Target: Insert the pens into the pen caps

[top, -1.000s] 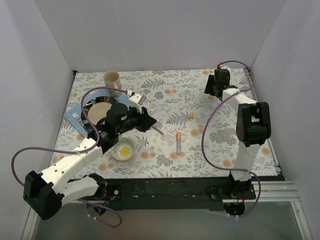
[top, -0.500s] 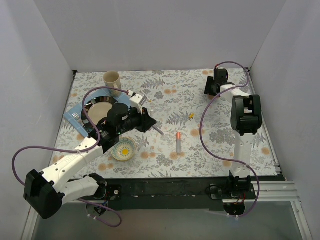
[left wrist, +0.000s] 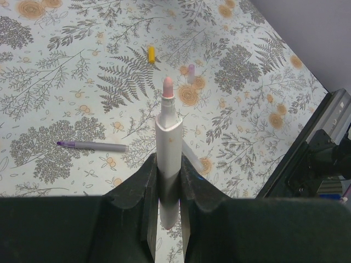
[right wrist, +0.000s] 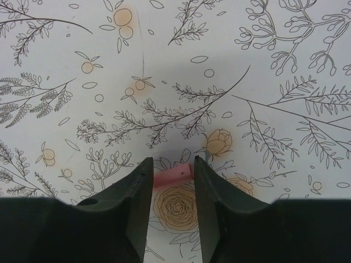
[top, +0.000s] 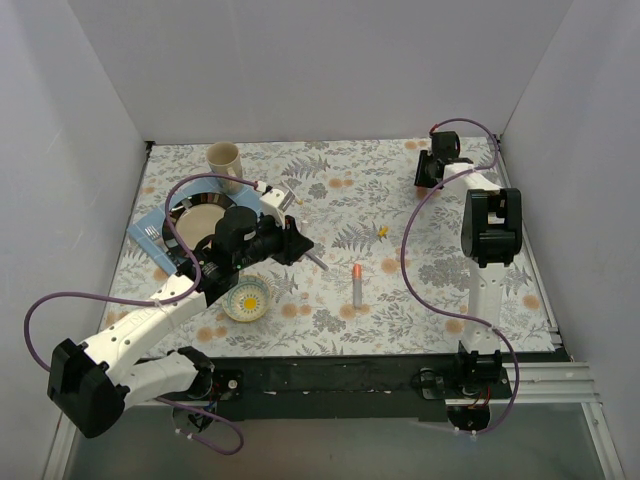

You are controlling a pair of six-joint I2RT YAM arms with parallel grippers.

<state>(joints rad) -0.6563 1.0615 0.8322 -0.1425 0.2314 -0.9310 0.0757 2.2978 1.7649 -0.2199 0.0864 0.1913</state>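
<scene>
The left pincer point(left wrist: 168, 164) is clamped narrow on a pink-tipped pen point(left wrist: 167, 131). The pale barrel sits squarely between the two fingers and the pink tip points to the top of the left wrist view, clear of the counter point(top: 330, 180). Beyond that tip, in the upper middle of the frame, lie a yellow cap point(left wrist: 151, 53) and, to its right, a purple cap point(left wrist: 191, 69), set apart from each other and from the pen. A purple pen point(left wrist: 92, 146) lies flat at the left of the frame, close beside the left finger but not touching it. In the top view an orange-ended pen point(top: 357, 285) rests alone near the centre, below and to the right of this pincer. The right pincer point(right wrist: 171, 170) is at the upper right of the top view. Its fingers stand narrow, with a pink cap point(right wrist: 173, 176) lying crosswise on the floral cloth directly between them — one end meets the left finger and the other comes just short of the right one. Whether the fingers already squeeze the cap, I cannot tell.
</scene>
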